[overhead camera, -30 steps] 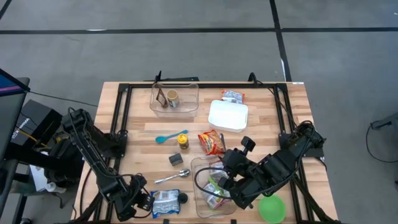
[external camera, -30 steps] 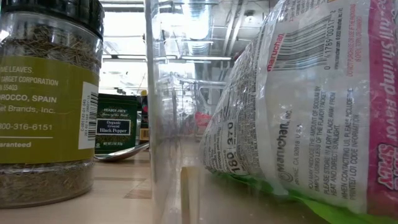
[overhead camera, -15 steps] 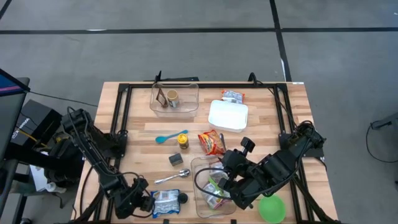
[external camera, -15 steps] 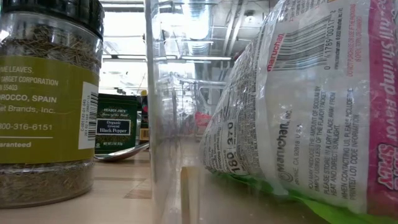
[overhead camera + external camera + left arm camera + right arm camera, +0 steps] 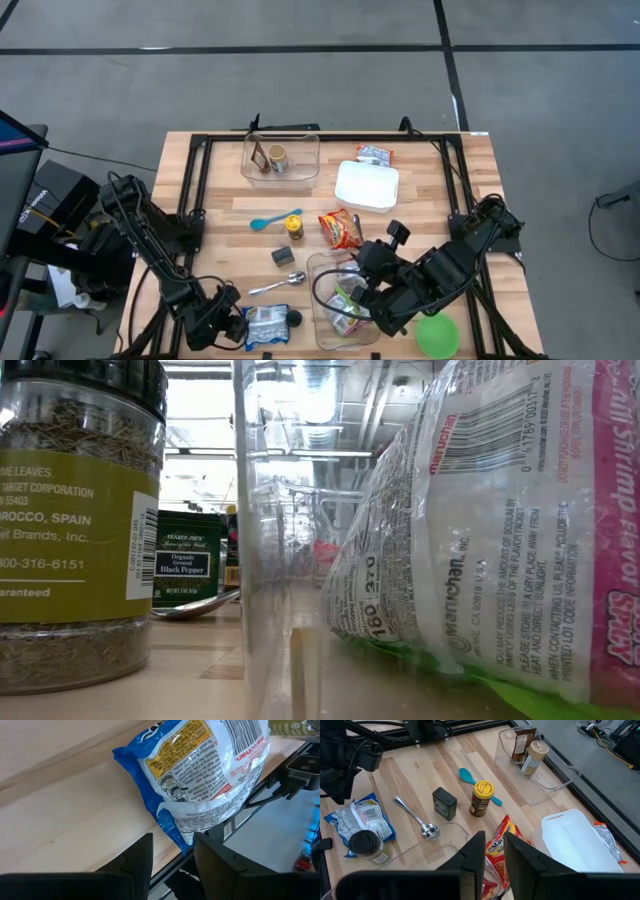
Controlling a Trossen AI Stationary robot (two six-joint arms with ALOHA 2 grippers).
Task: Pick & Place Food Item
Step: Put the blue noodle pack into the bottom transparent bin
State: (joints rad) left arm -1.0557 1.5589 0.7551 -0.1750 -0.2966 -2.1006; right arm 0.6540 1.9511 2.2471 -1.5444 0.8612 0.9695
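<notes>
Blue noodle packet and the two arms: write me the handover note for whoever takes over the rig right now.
Left claw: open, empty, just short of the blue noodle packet at the table's near left edge; not touching it.
Right claw: fingers slightly apart, nothing between them, above the near clear bin.
Things: a noodle packet already lies in that bin. A red noodle packet, spice jar, pepper tin and spoon are on the table.
Done: one packet binned.
Left: grasp the blue packet, probably for the same bin.
</notes>
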